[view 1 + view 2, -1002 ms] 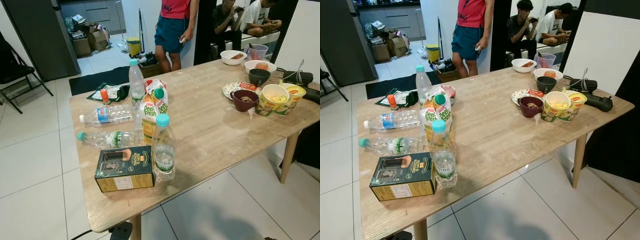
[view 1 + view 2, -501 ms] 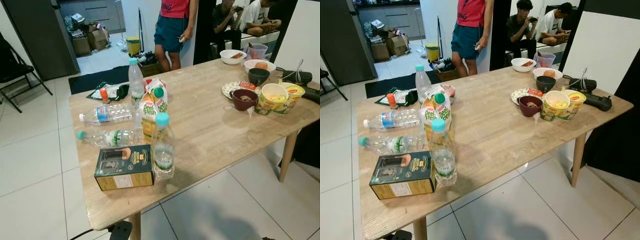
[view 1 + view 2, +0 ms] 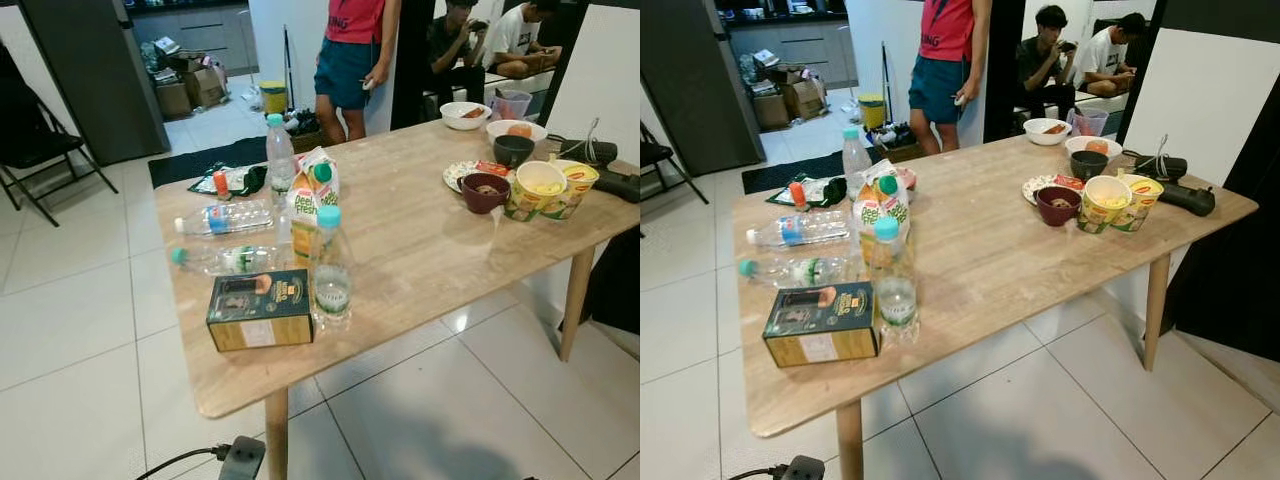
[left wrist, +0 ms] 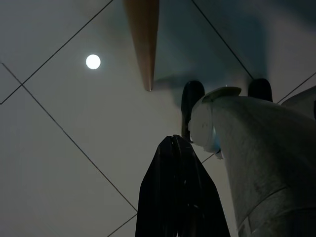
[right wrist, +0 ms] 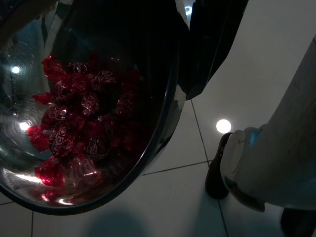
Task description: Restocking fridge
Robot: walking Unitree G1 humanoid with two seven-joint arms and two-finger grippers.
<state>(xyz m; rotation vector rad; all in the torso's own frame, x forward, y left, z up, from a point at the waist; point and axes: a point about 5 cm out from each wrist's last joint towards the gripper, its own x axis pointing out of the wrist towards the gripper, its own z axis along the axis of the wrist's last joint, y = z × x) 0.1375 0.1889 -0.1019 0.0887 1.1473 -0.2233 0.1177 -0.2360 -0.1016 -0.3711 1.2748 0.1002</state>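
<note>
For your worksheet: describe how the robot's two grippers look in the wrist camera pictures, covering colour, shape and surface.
The left gripper has long black fingers that narrow to a rounded tip, matte and dark in the shade. The right gripper's fingers are likewise black, broad and smooth, with a slight sheen. No cables or markings can be made out on either.

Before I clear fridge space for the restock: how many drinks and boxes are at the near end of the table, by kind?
Upright water bottles: 2
Lying water bottles: 2
Juice cartons: 1
Boxes: 1
Total: 6
</note>
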